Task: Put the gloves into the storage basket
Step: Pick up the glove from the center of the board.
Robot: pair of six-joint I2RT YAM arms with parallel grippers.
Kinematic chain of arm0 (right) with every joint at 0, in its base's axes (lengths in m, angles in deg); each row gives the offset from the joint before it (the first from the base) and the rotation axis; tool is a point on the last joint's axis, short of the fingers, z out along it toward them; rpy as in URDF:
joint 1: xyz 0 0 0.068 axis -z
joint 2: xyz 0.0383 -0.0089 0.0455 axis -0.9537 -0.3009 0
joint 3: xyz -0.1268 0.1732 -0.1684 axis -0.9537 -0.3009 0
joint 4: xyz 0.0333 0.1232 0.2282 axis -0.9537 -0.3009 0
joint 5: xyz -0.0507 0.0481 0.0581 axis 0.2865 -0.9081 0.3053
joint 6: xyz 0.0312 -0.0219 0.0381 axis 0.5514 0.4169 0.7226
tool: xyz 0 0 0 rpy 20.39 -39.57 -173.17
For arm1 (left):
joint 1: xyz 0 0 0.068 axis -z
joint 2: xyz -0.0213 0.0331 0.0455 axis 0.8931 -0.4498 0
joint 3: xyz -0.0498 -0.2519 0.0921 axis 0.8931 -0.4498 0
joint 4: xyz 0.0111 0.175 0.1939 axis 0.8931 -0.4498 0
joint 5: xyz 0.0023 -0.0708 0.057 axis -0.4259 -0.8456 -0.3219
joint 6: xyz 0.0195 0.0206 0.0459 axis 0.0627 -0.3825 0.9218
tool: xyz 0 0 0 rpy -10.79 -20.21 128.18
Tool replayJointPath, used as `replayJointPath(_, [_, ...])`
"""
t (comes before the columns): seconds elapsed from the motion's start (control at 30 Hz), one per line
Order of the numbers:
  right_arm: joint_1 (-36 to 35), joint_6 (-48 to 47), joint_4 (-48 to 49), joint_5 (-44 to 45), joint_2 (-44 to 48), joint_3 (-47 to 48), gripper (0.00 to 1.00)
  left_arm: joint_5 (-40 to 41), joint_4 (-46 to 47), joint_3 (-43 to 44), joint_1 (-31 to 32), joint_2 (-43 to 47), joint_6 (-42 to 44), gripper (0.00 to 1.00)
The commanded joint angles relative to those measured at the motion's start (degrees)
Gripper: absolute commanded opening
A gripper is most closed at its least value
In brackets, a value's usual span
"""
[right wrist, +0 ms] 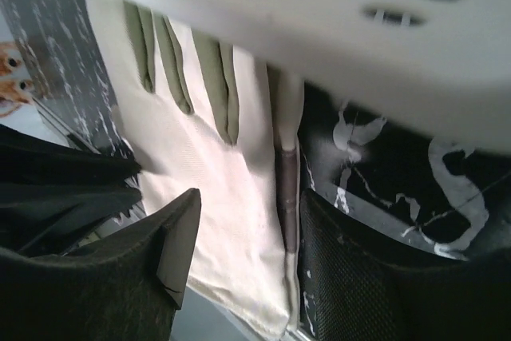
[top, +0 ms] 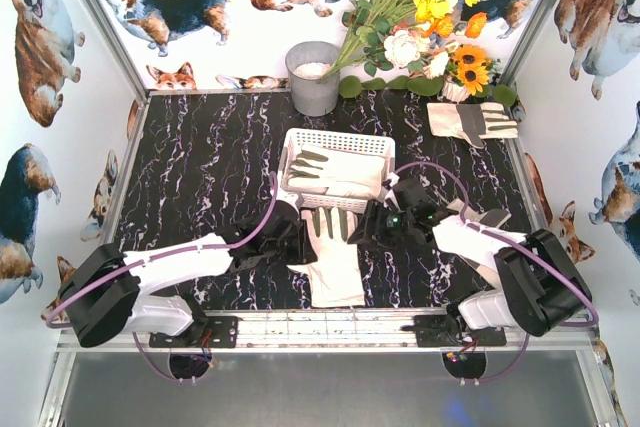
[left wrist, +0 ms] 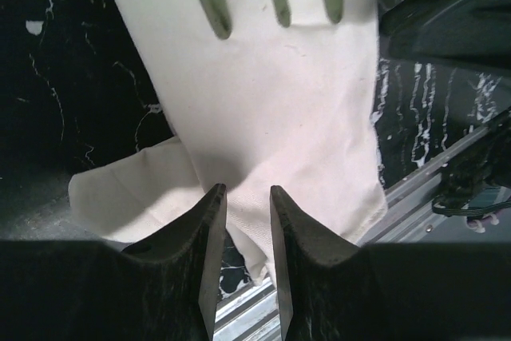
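- While one glove sits in the basket and three lie outside it, the step in hand is judged to be the pick-up of the loose glove (top: 335, 262). It lies flat on the table (top: 200, 177) between the two grippers, just at six o'clock of the storage basket (top: 340, 137).
- Loose glove: cream-white cloth with grey-green strips down the fingers and a plain pale cuff. The fingers point to twelve o'clock and end close by the basket's near wall. The cuff is at six o'clock, and the thumb sticks out toward eight o'clock.
- Left gripper (top: 296, 237): at nine o'clock of the loose glove, over the palm's edge by the thumb. Its fingers (left wrist: 209, 229) are a narrow slit apart and cloth shows in the slit. Cannot tell whether any cloth is pinched.
- Right gripper (top: 368, 227): at three o'clock of the loose glove, low beside the basket wall. Its fingers (right wrist: 180, 237) stand well apart astride the glove's side edge and hold nothing.
- Stowed glove (top: 320, 169): lying inside the basket.
- Third glove (top: 472, 120): well apart, at two o'clock of the basket, beside the flowers (top: 420, 7).
- Grey bucket (top: 313, 77): at twelve o'clock of the basket; not the target.
- Next move, as judged: a sure pinch on the cloth, a lift clear of the low slotted wall, then a short carry toward twelve o'clock. Limp cloth may droop and catch the rim.
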State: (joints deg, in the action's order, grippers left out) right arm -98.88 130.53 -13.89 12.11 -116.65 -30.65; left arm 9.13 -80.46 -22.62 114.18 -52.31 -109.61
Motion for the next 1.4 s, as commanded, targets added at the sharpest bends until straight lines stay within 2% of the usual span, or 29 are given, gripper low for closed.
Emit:
replayJointPath(0.0, [1.25, 2.42, 11.08, -3.02, -1.75, -2.55, 0.55, -1.03, 2.43, -1.87, -0.2, -1.32, 0.04, 0.23])
replayJointPath(0.17, [1.25, 3.43, 15.13, -5.78, -5.44, -3.72, 0.56, -0.15, 1.77, -3.71, -0.38, -2.24, 1.0, 0.23])
replayJointPath(0.4, [1.26, 3.55, 13.82, -6.29, -4.64, -4.85, 0.56, -0.14, 2.12, -6.21, -0.39, -3.24, -0.18, 0.22])
replayJointPath(0.77, [1.26, 3.32, 3.21, -3.72, 8.01, -5.34, 0.58, 0.55, 0.94, -6.06, -0.44, -4.06, -0.13, 0.22])
replayJointPath(0.97, [1.21, 5.91, 1.86, -1.44, 15.2, -8.5, 0.59, 0.7, 0.69, -6.5, -0.46, -3.63, -0.31, 0.21])
replayJointPath(1.13, [1.26, 9.75, 6.68, -2.34, 14.07, -11.94, 0.59, 0.39, 0.68, -6.66, -0.4, -3.62, -0.14, 0.2])
replayJointPath(1.37, [1.58, 11.28, 13.77, -4.12, 7.14, -13.31, 0.58, -2.1, 2.78, -7.06, -0.4, -4.31, 1.88, 0.18])
